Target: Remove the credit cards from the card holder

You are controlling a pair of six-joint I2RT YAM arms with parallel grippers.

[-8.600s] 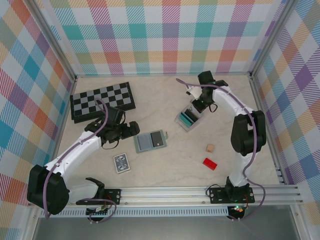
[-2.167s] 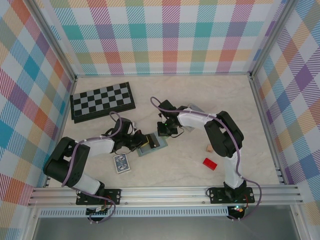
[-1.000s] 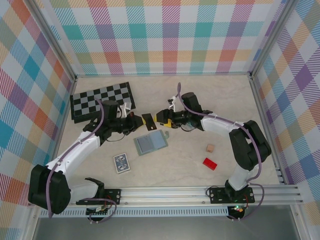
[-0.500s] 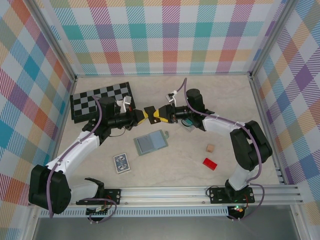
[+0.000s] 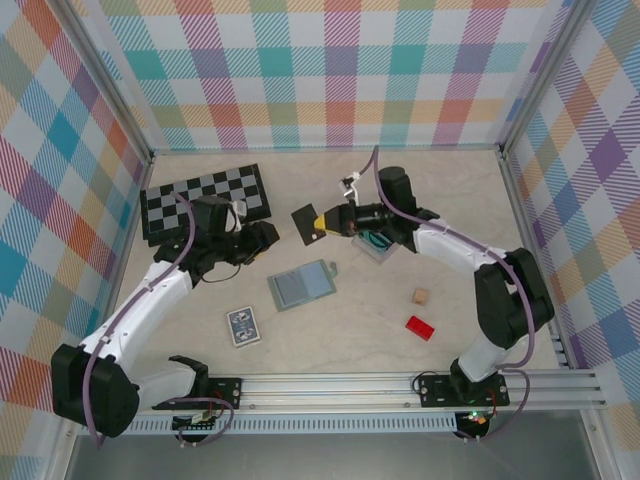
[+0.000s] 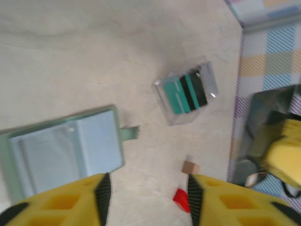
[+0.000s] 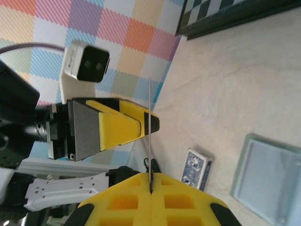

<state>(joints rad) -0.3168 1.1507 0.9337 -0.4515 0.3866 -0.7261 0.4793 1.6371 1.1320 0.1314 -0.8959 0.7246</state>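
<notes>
Top external: card is now with the right arm alone.
I log the left gripper (image 5: 266, 236) backed off since half a second ago. The right gripper (image 5: 322, 222) pinches the dark credit card (image 5: 304, 222), apart from the open card holder (image 5: 301, 285) on the table. Left wrist: fingers (image 6: 61, 207) spread, nothing between them, card holder beneath. Right wrist: fingers (image 7: 188, 197) pressed on the card, seen edge-on.

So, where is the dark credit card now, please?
Top view, centre: the dark credit card sits in the right pincer, between chessboard and clear tray.
</notes>
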